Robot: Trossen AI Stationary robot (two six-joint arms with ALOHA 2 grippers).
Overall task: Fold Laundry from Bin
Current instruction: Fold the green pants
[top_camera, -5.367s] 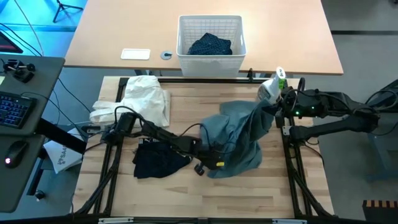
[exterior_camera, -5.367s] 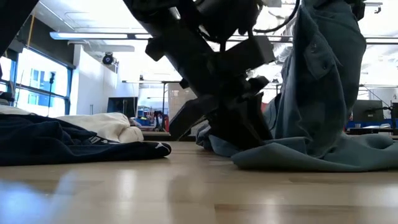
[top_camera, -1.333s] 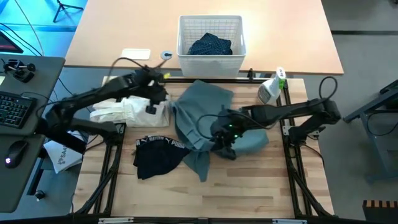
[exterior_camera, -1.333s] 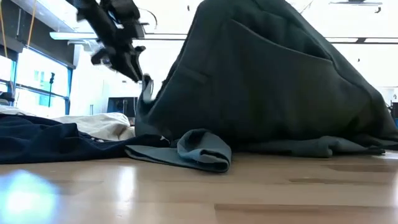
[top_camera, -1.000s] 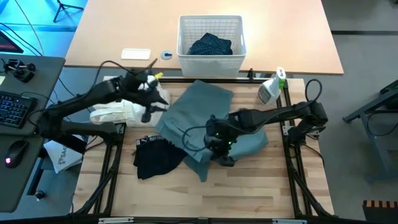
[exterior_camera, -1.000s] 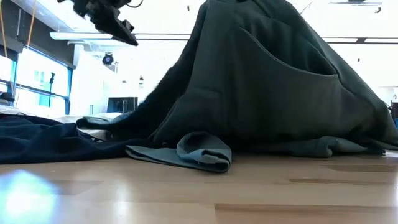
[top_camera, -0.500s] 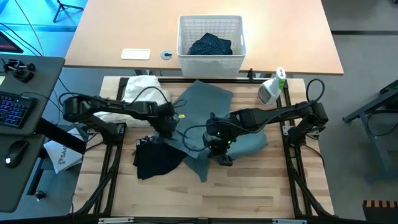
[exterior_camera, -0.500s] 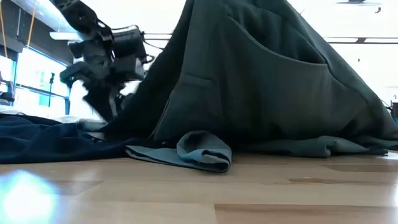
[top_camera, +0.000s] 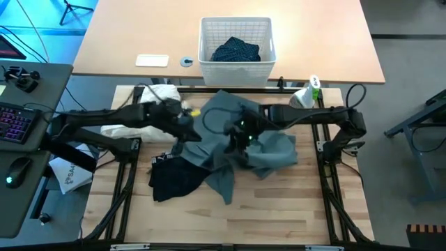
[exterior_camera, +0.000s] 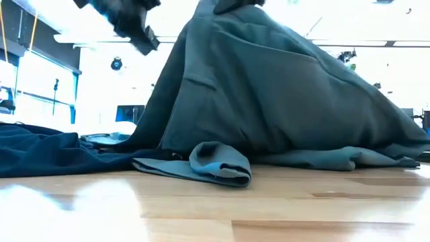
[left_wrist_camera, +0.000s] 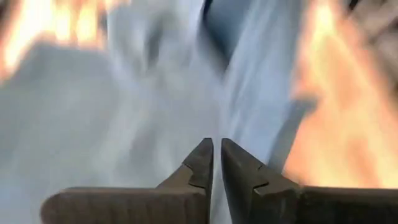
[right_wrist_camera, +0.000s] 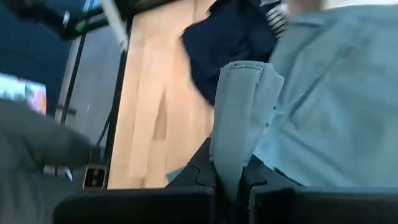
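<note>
The grey-green top [top_camera: 237,143] stands like a tent in the middle of the table, and its lower edges and a rolled part [exterior_camera: 218,163] rest on the wood. My right gripper [top_camera: 240,134] is shut on the top at its peak. My left gripper [top_camera: 185,130] hovers at the top's left edge. Its fingers [left_wrist_camera: 202,163] are nearly together, and blurred pale cloth lies beyond them. The black piece with white lettering [top_camera: 174,178] lies flat at the near left. The white cloth [top_camera: 159,103] lies at the far left. The white bin [top_camera: 235,28] holds a navy dotted garment [top_camera: 235,51]. My left gripper is high over the top's left edge; the view is blurred. My right gripper pinches a doubled fold of the top [right_wrist_camera: 239,134] with a stitched hem [right_wrist_camera: 245,67] between its two fingers. It comes slanting down from the table's right. The rest of the top hangs below, with its lower part on the table.
A spray bottle [top_camera: 304,97] stands at the table's far right corner. The bin stands on a second table beyond the far edge, with a white card [top_camera: 152,61] and a small round thing [top_camera: 186,62]. Bare wood shows along the near edge [top_camera: 279,209].
My right gripper has moved toward the far edge with the top's fold. The tent's peak has followed, while the rolled part and lower edges have stayed on the wood. My left gripper has swung from above the white cloth to the top's left edge.
</note>
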